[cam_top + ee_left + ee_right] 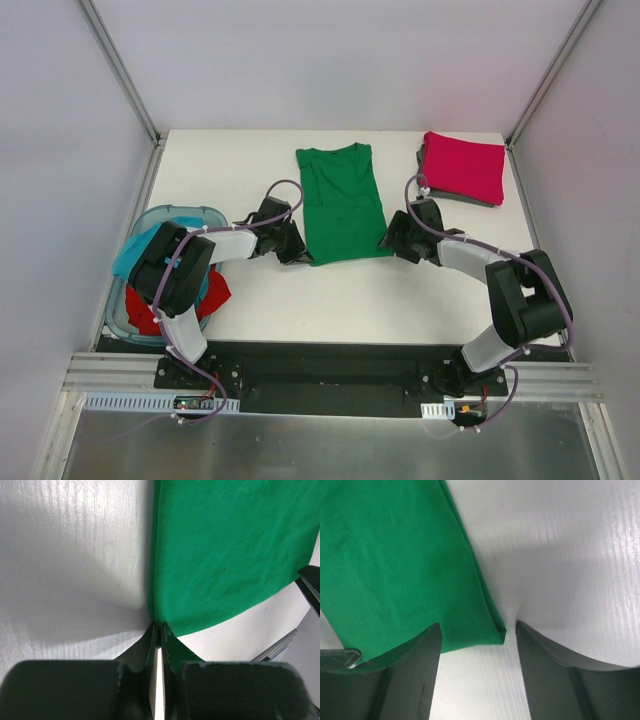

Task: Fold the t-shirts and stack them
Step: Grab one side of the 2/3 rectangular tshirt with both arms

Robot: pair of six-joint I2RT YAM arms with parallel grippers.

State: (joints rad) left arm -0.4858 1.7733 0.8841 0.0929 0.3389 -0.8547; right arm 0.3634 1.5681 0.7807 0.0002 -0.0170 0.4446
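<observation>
Left gripper has its jaws pressed together on the very tip of the near-left hem corner of the bright green cloth t-shirt, which lies lengthwise in the middle of the white table. The right gripper stands spread astride the near-right corner without gripping it. So thin a bite could slip, or the right jaws could close beside the cloth, and a lift would then drag the shirt askew and spoil the fold. Both arms reach forward with elbows out, wrists turned inward and low to the table.
</observation>
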